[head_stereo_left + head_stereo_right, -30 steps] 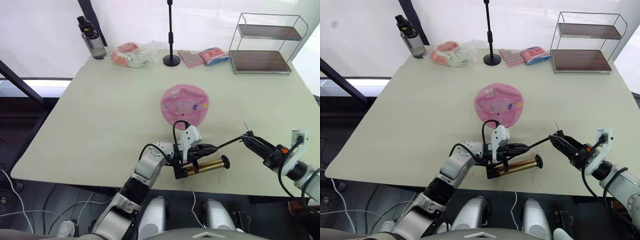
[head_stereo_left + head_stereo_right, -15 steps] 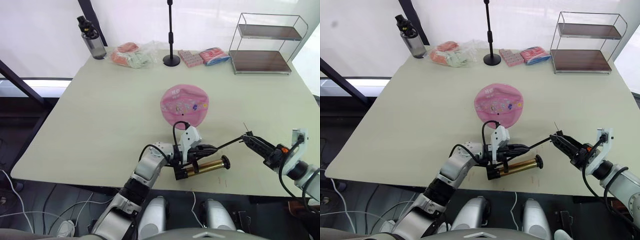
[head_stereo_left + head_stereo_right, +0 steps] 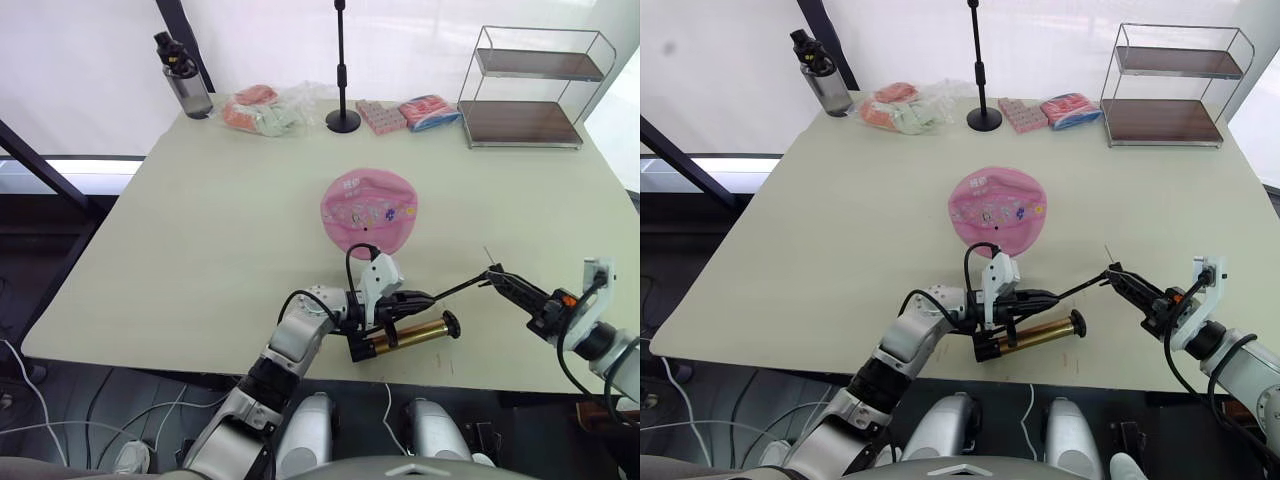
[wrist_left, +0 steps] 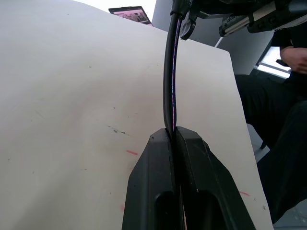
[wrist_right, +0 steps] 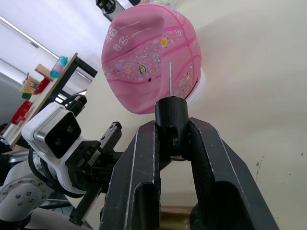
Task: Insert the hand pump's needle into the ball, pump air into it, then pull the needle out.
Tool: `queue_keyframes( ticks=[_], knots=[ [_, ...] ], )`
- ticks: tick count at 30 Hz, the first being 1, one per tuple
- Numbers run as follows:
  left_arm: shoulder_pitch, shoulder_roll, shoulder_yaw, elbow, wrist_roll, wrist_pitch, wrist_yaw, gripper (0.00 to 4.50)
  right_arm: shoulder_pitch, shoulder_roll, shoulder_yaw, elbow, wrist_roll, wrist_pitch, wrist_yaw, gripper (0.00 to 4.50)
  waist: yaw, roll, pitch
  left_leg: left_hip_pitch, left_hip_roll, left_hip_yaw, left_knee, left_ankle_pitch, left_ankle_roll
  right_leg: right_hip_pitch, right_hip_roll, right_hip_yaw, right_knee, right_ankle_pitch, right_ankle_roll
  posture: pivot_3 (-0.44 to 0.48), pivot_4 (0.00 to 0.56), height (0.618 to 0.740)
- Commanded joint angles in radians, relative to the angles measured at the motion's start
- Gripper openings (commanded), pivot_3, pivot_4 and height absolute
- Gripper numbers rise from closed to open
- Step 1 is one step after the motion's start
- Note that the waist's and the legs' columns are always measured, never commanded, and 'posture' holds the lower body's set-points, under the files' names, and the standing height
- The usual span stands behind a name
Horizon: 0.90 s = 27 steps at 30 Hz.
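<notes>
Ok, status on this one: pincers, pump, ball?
Left pincer shut on the hose, beside the hand pump lying on the table. Right pincer shut on the needle fitting, tip short of the ball. Nothing between them.

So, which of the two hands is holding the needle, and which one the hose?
The right hand is shut on the needle, which points toward the ball. The left hand pinches the hose near the pump.

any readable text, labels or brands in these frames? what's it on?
None can be read.
The ball: small printed marks and characters near its top, too small and blurred to read.
The wrapped packs at the table's far edge: any print is too small to tell.
</notes>
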Motion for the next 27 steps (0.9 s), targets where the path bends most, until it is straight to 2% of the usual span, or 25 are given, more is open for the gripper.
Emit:
queue_keyframes(
  ticks=[1, 4, 5, 7, 8, 9, 10, 11, 14, 20, 27],
  knots=[
    [0.002, -0.006, 0.004, -0.046, -0.013, -0.007, 0.0, 0.0, -0.002, -0.006, -0.023, -0.016, -0.003, -0.017, 0.009, 0.34, 0.0, 0.0, 0.0, 0.0, 0.0, 0.0, 0.0, 0.0, 0.0, 0.0, 0.0, 0.0, 0.0, 0.0, 0.0, 0.0, 0.15, 0.736],
    [0.0, 0.0, 0.018, -0.052, -0.011, 0.002, 0.017, 0.0, -0.007, -0.003, -0.023, -0.017, -0.016, -0.025, 0.009, 0.34, 0.0, 0.0, 0.0, 0.0, 0.0, 0.0, 0.0, 0.0, 0.0, 0.0, 0.0, 0.0, 0.0, 0.0, 0.0, 0.0, 0.15, 0.736],
    [-0.001, 0.005, 0.022, -0.056, -0.004, -0.003, 0.026, 0.72, -0.008, -0.003, -0.022, -0.019, -0.024, -0.03, 0.011, 0.34, 0.0, 0.0, 0.0, 0.0, 0.0, 0.0, 0.0, 0.0, 0.0, 0.0, 0.0, 0.0, 0.0, 0.0, 0.0, 0.0, 0.15, 0.736],
    [0.0, 0.022, 0.036, -0.085, -0.015, 0.006, 0.025, 1.39, -0.01, -0.001, -0.022, -0.024, -0.047, -0.046, 0.018, 0.34, 0.0, 0.0, 0.0, 0.0, 0.0, 0.0, 0.0, 0.0, 0.0, 0.0, 0.0, 0.0, 0.0, 0.0, 0.0, 0.0, 0.15, 0.736],
    [0.002, 0.028, 0.04, -0.096, -0.023, 0.011, 0.022, 2.01, -0.011, 0.0, -0.021, -0.025, -0.056, -0.052, 0.021, 0.34, 0.0, 0.0, 0.0, 0.0, 0.0, 0.0, 0.0, 0.0, 0.0, 0.0, 0.0, 0.0, 0.0, 0.0, 0.0, 0.0, 0.15, 0.736],
    [0.004, 0.036, 0.049, -0.115, -0.034, 0.015, 0.018, 2.42, -0.013, 0.004, -0.023, -0.025, -0.064, -0.062, 0.022, 0.34, 0.0, 0.0, 0.0, 0.0, 0.0, 0.0, 0.0, 0.0, 0.0, 0.0, 0.0, 0.0, 0.0, 0.0, 0.0, 0.0, 0.15, 0.736],
    [0.008, 0.045, 0.057, -0.136, -0.045, 0.018, 0.011, 2.6, -0.017, 0.008, -0.024, -0.024, -0.073, -0.073, 0.025, 0.34, 0.0, 0.0, 0.0, 0.0, 0.0, 0.0, 0.0, 0.0, 0.0, 0.0, 0.0, 0.0, 0.0, 0.0, 0.0, 0.0, 0.15, 0.736],
    [0.012, 0.057, 0.066, -0.16, -0.058, 0.021, -0.001, 3.21, -0.02, 0.009, -0.023, -0.024, -0.088, -0.087, 0.034, 0.34, 0.0, 0.0, 0.0, 0.0, 0.0, 0.0, 0.0, 0.0, 0.0, 0.0, 0.0, 0.0, 0.0, 0.0, 0.0, 0.0, 0.15, 0.736],
    [0.007, 0.097, 0.1, -0.21, -0.089, 0.032, -0.018, 4.46, -0.026, 0.008, -0.013, -0.028, -0.138, -0.128, 0.066, 0.34, 0.0, 0.0, 0.0, 0.0, 0.0, 0.0, 0.0, 0.0, 0.0, 0.0, 0.0, 0.0, 0.0, 0.0, 0.0, 0.0, 0.15, 0.736],
    [-0.053, 0.194, 0.203, -0.258, -0.127, 0.077, -0.008, 4.46, -0.015, 0.013, 0.035, -0.059, -0.293, -0.292, 0.213, 0.34, 0.0, 0.001, 0.001, 0.0, 0.0, 0.0, 0.0, 0.0, 0.0, 0.0, 0.001, 0.0, 0.0, 0.0, 0.0, 0.0, 0.15, 0.736],
    [-0.194, 0.285, 0.321, -0.211, -0.139, 0.154, 0.057, 4.46, -0.022, 0.001, 0.105, -0.037, -0.501, -0.525, 0.38, 0.34, 0.0, 0.0, 0.001, 0.0, 0.0, 0.0, 0.0, 0.0, 0.0, 0.0, 0.001, 0.0, 0.0, 0.0, 0.0, 0.0, 0.15, 0.736]
  ],
)
